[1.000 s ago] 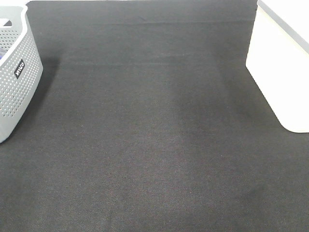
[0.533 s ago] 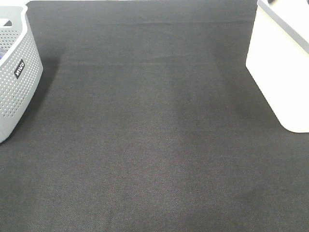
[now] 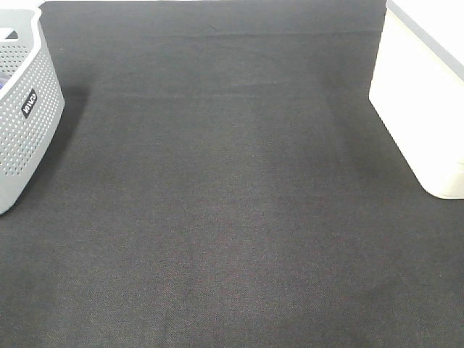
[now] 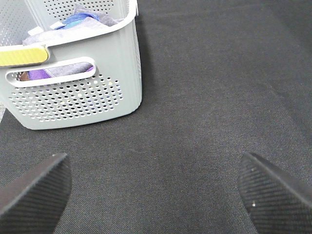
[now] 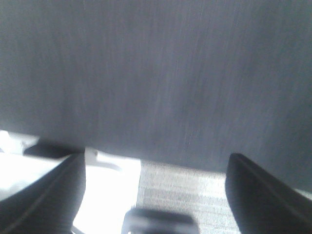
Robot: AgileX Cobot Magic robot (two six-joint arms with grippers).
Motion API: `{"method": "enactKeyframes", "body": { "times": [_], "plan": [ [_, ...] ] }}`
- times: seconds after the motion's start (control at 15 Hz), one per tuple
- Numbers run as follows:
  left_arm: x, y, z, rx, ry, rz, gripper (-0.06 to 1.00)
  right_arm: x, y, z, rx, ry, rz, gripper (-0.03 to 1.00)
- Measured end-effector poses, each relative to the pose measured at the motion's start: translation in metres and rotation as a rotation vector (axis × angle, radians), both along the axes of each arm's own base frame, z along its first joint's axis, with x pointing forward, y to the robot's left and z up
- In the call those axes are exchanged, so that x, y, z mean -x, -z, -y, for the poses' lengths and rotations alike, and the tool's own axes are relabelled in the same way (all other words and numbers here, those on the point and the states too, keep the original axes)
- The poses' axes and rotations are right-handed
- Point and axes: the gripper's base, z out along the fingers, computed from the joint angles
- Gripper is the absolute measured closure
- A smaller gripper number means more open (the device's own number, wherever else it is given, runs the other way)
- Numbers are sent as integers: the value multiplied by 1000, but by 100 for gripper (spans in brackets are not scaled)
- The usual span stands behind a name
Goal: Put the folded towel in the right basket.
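One grey perforated basket [image 3: 22,109], one white basket [image 3: 424,109], one black mat [image 3: 217,217]

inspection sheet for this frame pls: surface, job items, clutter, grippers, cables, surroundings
Surface: black cloth mat, flat; nothing lying on its open middle in the exterior high view.
Job's things: white basket at the right edge, inside hidden; no folded towel seen on the mat.
Clutter: grey perforated basket at the left edge; the left wrist view shows purple and blue cloth inside it.
Grippers: left gripper open, fingers wide apart over bare mat, holding nothing. Right gripper open, nothing between the fingers; that view is blurred.
Cables: nothing seen.
Surroundings: pale surface beyond the mat's far edge; no arm shows in the exterior high view.
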Motion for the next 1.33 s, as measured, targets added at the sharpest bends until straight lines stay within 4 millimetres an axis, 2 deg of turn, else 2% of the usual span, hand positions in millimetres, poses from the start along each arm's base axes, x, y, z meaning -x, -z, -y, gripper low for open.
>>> {"method": "enactKeyframes", "body": {
  "times": [0.2, 0.27, 0.4, 0.6, 0.67, 0.93, 1.33],
  "plan": [
    [0, 0, 0, 0, 0, 0, 6, 58, 21, 6, -4, 2, 65, 22],
    [0, 0, 0, 0, 0, 0, 6, 82, 24, 8, -9, 3, 159, 22],
    [0, 0, 0, 0, 0, 0, 6, 108, 19, 11, -18, 4, 314, 22],
    [0, 0, 0, 0, 0, 0, 6, 150, 9, 16, -34, 8, 644, 22],
    [0, 0, 0, 0, 0, 0, 6, 150, 9, 16, -34, 8, 644, 22],
    [0, 0, 0, 0, 0, 0, 6, 184, 7, 19, -51, 6, 872, 22],
    [0, 0, 0, 0, 0, 0, 6, 185, 8, 19, -54, 4, 878, 22]
  ]
}}
